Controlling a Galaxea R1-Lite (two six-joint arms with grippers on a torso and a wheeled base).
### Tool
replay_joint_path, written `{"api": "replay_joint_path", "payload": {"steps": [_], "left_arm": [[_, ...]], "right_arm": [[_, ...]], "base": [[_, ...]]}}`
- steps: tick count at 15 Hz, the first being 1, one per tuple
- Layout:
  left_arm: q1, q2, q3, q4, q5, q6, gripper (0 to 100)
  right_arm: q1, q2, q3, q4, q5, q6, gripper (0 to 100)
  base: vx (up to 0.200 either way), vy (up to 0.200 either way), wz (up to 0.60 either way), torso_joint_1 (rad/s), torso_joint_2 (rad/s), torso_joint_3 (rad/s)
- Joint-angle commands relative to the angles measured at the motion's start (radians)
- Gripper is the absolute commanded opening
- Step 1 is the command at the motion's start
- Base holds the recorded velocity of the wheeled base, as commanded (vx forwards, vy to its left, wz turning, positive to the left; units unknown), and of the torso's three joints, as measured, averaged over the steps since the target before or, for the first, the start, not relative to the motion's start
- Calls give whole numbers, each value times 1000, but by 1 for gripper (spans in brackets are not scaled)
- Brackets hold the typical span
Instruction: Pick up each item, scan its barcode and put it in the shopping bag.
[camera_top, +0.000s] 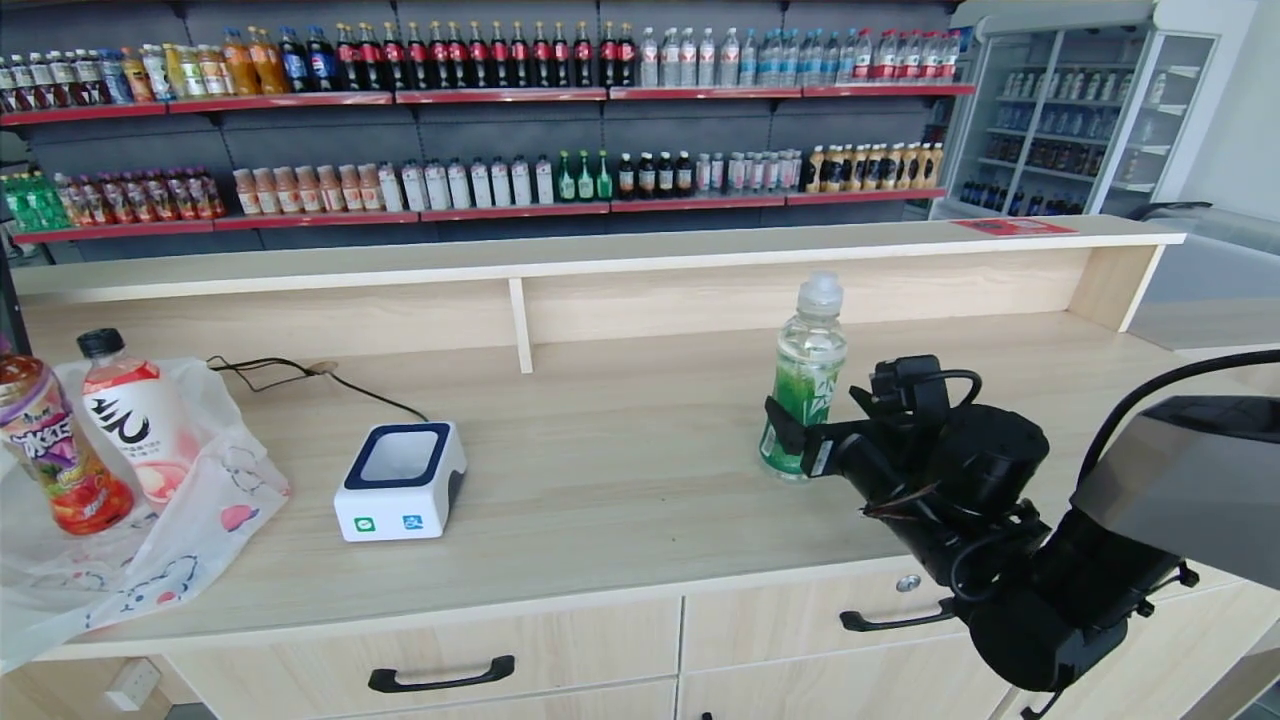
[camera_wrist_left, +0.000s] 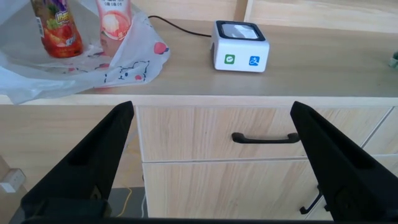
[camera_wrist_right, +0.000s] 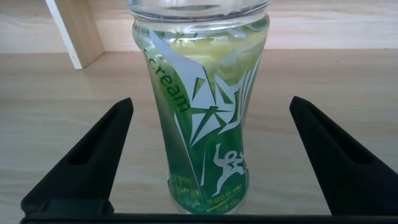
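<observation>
Two bottles, one red-labelled (camera_top: 55, 450) and one pink (camera_top: 135, 420), already stand in the bag (camera_top: 200, 520) at the counter's (camera_top: 620, 500) left end. The third, the green bottle (camera_top: 805, 385), stands upright on the counter to the right, well apart from them.

The right gripper (camera_top: 797, 437) is level with its lower half. Its fingers (camera_wrist_right: 93, 155) are spread wide on either side of the bottle and do not touch it. The left gripper (camera_wrist_left: 211, 106) hangs below the counter edge facing the drawers (camera_wrist_left: 264, 138), its fingers likewise released and empty.

The main risk, as I judge it, is the grasp. The bottle is tall and smooth with a pinched waist, and the fingers sit low on it. If one finger reaches it first, or they clench off-centre, it could be shoved along the counter or tipped over. A low hold could also let the top swing during the carry. The barcode may also end up turned away from the scanner (camera_top: 400, 480) or covered by a finger, so the scan would fail.

Between bottle and scanner lies bare counter. The scanner's cable (camera_top: 300, 375) trails off behind it toward the back ledge (camera_top: 518, 325), out of the way. The bag is slumped and soft, with its two bottles close together, so a careless drop there could knock them. Shelves of drinks (camera_top: 500, 95) and a fridge (camera_top: 1080, 120) stand far behind.
</observation>
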Motion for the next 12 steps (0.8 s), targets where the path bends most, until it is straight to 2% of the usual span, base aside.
{"api": "replay_joint_path", "payload": {"steps": [1,9,12], "left_arm": [[0,0,0,0,0,0,100],[0,0,0,-2,0,0,100],[0,0,0,-2,0,0,100]], "right_arm": [[1,22,-20,-1,-1,-1,100],[10,77,-123,-1,-162,-10,100],[8,96,-152,-1,-165,-10,100]], "base": [[0,0,0,0,0,0],[0,0,0,0,0,0],[0,0,0,0,0,0]]}}
